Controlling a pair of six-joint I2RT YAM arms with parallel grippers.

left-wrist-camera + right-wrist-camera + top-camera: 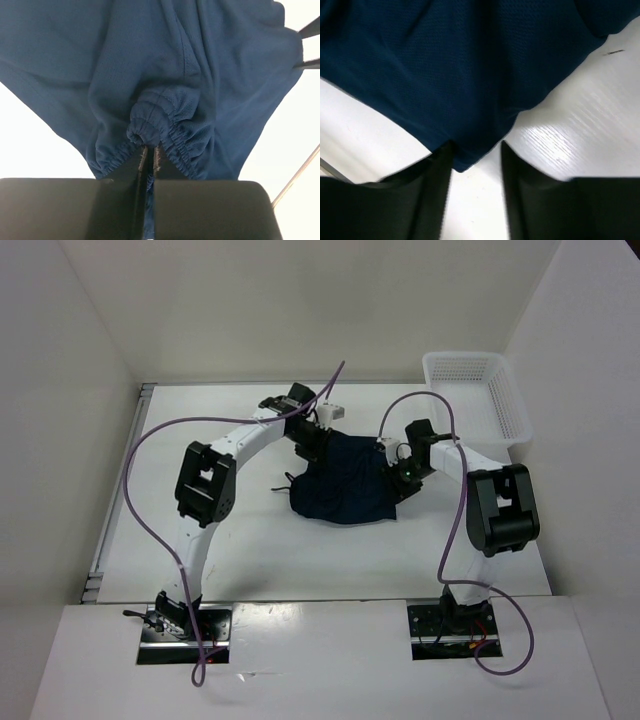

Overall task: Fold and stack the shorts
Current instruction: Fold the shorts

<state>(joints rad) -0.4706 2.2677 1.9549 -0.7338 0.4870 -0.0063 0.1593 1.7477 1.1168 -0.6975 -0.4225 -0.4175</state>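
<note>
**Dark blue shorts bunched mid-worktop, one gripper at each side**

The shorts [345, 480] lie in a loose, rumpled heap on the white worktop [250, 550], well apart from the white basket [475, 400] and on its near-left side; the basket itself sits at the far right corner of the worktop, up against the wall. A thin dark string [285, 483] trails out of the cloth on the side away from the basket.

The left gripper [312, 440] sits at the edge of the shorts farthest from the basket; in the left wrist view the left gripper [149, 155] has its fingers pressed together on a gathered bunch of the elastic waistband, with the puckered hem bulging just past the fingertips; the rest of the shorts [150, 60] spreads away from it in long folds, with bare worktop [30, 140] showing on either side.

The right gripper [400, 472] sits at the edge of the shorts nearest the basket; in the right wrist view the right gripper [475, 160] has its fingers apart, low over the worktop [560, 130]; a rounded corner of the shorts [460, 65] reaches down into the gap between them; the cloth touches or overlaps one finger [437, 175] and stands clear of the other, with white worktop showing in between; the cloth there lies smooth and flat, not gathered.

A purple cable [131, 468] loops out wide from the left arm, on the side away from the basket.
</note>
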